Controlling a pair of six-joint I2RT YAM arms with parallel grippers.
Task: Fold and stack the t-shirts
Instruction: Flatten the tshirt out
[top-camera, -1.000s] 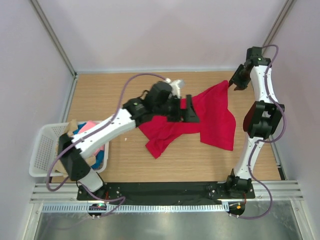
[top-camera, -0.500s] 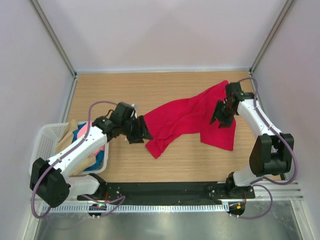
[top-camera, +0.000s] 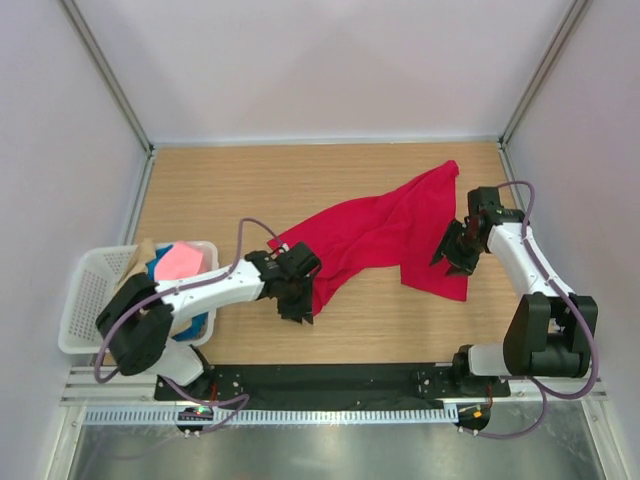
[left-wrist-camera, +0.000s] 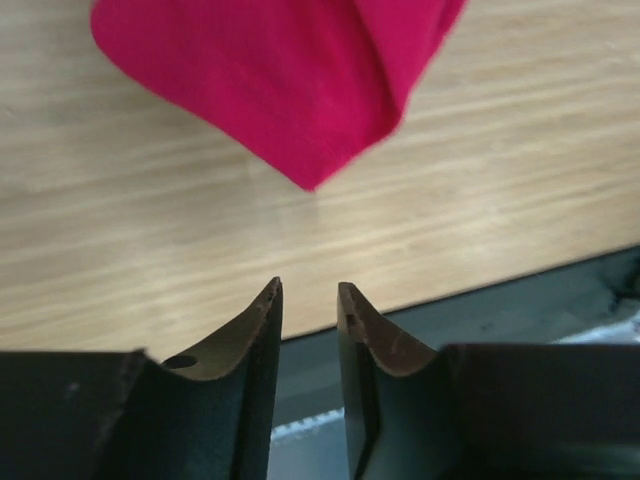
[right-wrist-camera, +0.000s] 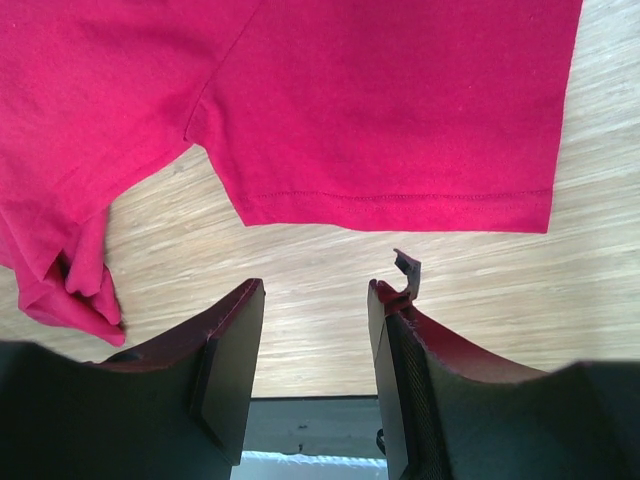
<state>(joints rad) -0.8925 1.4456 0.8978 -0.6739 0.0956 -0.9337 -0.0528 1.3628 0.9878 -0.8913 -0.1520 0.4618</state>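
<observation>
The left arm has drawn back from over the middle of the red t-shirt (top-camera: 380, 232) and now bends low, its left gripper (top-camera: 298, 300) at the shirt's near-left tip. The right arm has dropped from the far right corner, so its right gripper (top-camera: 450, 255) hangs at the shirt's right edge. In the left wrist view the fingers (left-wrist-camera: 262, 318) stand a narrow gap apart, holding nothing, with the shirt's folded tip just ahead. In the right wrist view the fingers (right-wrist-camera: 238, 345) are parted wider, empty, just short of the stitched hem. The shirt now lies stretched out diagonally on the wooden table (top-camera: 200, 190). Left of it, well apart, a white mesh basket (top-camera: 85, 300) holds a pink t-shirt (top-camera: 181, 260) and a blue t-shirt (top-camera: 158, 270).
</observation>
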